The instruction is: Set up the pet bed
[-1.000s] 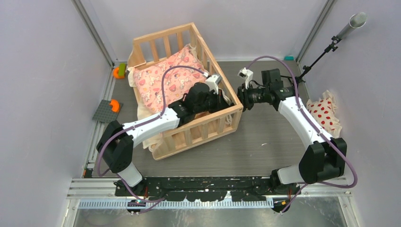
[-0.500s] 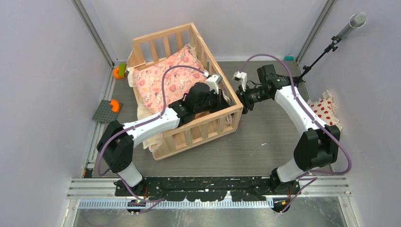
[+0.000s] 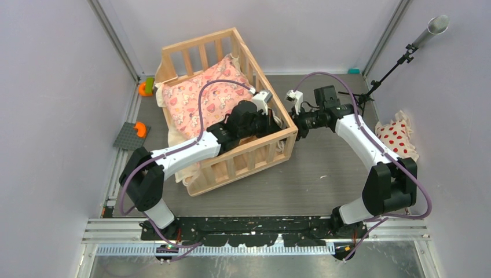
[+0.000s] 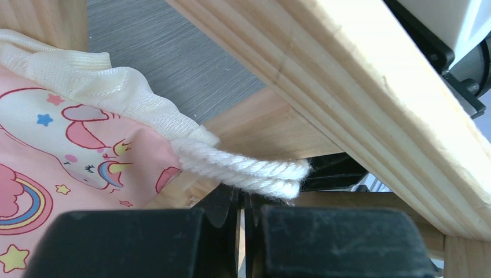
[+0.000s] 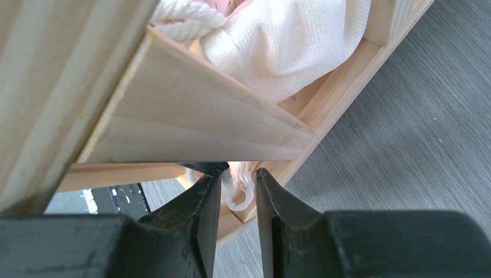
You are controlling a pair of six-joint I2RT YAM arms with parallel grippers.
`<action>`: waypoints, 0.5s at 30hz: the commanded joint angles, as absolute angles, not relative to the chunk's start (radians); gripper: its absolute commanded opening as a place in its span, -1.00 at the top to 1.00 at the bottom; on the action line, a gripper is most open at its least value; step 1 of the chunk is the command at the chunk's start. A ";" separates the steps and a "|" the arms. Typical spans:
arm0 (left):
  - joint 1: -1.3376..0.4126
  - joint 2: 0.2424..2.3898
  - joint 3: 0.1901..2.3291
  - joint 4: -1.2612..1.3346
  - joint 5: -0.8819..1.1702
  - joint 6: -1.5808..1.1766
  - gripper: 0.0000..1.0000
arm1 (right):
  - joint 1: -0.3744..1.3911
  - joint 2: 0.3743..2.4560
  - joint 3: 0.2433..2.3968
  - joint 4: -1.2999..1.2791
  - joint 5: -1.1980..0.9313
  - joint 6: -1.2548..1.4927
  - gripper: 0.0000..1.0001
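The light-wood pet bed (image 3: 231, 165) stands left of centre with a pink cartoon-print cushion (image 3: 202, 98) inside it. My left gripper (image 3: 277, 123) reaches into the bed's near-right corner. In the left wrist view it (image 4: 243, 197) is shut, and the cushion's cream rope tie (image 4: 249, 171) lies right at its tips under the rail (image 4: 347, 98); I cannot tell whether the tie is pinched. My right gripper (image 3: 295, 120) is outside that same corner. In the right wrist view it (image 5: 238, 175) is open, with a bit of cream tie (image 5: 240, 191) hanging between its fingertips beside the slat (image 5: 191, 127).
A white pillow with red dots (image 3: 399, 138) lies by the right wall. An orange and green toy (image 3: 146, 87) and a grey plate with an orange piece (image 3: 132, 134) sit by the left wall. A stand with a metal tube (image 3: 405, 55) rises at the back right.
My right arm has lowered its gripper a little beside the bed's corner. The left arm and the bed have stayed put.
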State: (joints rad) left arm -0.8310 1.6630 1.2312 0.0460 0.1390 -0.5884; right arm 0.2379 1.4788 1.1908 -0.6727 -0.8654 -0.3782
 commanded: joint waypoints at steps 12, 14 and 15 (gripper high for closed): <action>-0.819 1.818 1.181 0.392 -0.152 -0.556 1.00 | 0.306 1.473 1.147 -0.637 -0.966 -0.334 0.85; -0.819 1.817 1.181 0.390 -0.153 -0.555 0.94 | 0.306 1.471 1.148 -0.637 -0.960 -0.325 0.98; -0.819 1.816 1.181 0.388 -0.153 -0.556 0.89 | 0.307 1.469 1.149 -0.634 -0.945 -0.314 0.98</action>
State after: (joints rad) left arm -0.8310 1.6680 1.2362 0.0460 0.1345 -0.5858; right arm 0.2554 1.4792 1.1549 -0.6434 -0.8665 -0.3603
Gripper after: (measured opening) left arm 0.029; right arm 0.041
